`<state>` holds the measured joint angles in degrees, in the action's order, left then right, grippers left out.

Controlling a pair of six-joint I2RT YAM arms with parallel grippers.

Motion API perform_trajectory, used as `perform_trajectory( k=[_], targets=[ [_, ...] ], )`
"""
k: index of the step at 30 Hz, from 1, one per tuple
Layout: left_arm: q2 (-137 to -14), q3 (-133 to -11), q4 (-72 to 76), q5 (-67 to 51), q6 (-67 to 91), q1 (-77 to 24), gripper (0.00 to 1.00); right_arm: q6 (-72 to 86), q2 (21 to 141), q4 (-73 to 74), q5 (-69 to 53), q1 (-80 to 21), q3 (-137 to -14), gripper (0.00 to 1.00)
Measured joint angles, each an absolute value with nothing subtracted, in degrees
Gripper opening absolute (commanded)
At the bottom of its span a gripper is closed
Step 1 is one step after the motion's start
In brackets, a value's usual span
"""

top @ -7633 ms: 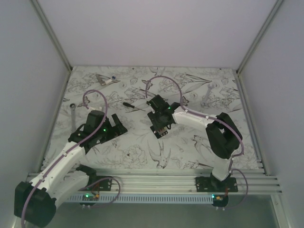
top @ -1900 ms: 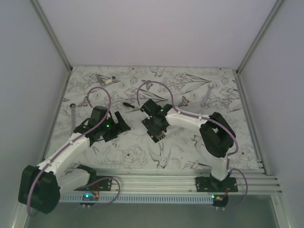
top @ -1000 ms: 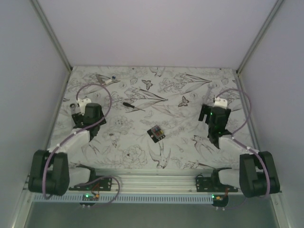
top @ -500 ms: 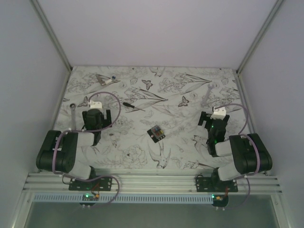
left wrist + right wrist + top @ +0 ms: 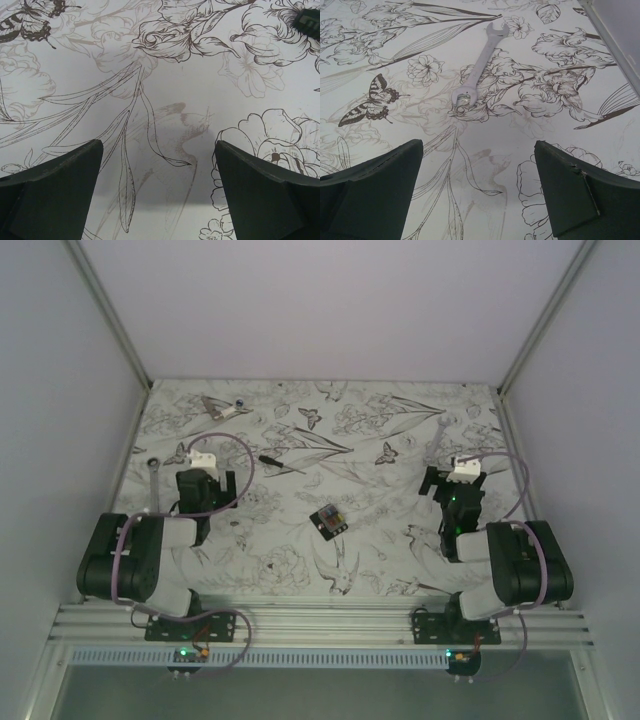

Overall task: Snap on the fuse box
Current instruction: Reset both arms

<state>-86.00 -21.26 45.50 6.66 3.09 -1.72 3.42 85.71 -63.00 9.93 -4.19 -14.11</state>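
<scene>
The fuse box [image 5: 328,520], a small black block with tiny coloured fuses on top, lies alone on the flower-printed table [image 5: 380,540], between the two arms. My left gripper [image 5: 205,483] is drawn back on the left, well apart from the box, and stands open over bare table [image 5: 159,145]. On the right my right gripper [image 5: 455,490] is also pulled back and open, with nothing between its fingers [image 5: 479,145]. Neither wrist view shows the fuse box.
A black-handled screwdriver [image 5: 275,462] lies behind the fuse box; its dark end [image 5: 307,20] shows at the left wrist view's edge. A silver spanner [image 5: 437,440] [image 5: 480,65] lies ahead of the right gripper. A ratchet wrench [image 5: 153,485] and a small metal part [image 5: 222,406] lie at the left.
Both arms have folded back towards their bases over the last second, then nearly stopped. The fuse box stays where it lay. Both grippers remain open.
</scene>
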Motion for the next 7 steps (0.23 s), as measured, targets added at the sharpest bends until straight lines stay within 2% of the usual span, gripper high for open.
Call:
perform_trajectory(
  k=[7],
  targets=[
    [-86.0,-21.3,45.5,5.8,2.9,-1.7,1.0,3.4,85.7,-63.0,9.9,-4.2,-14.1,1.0]
  ],
)
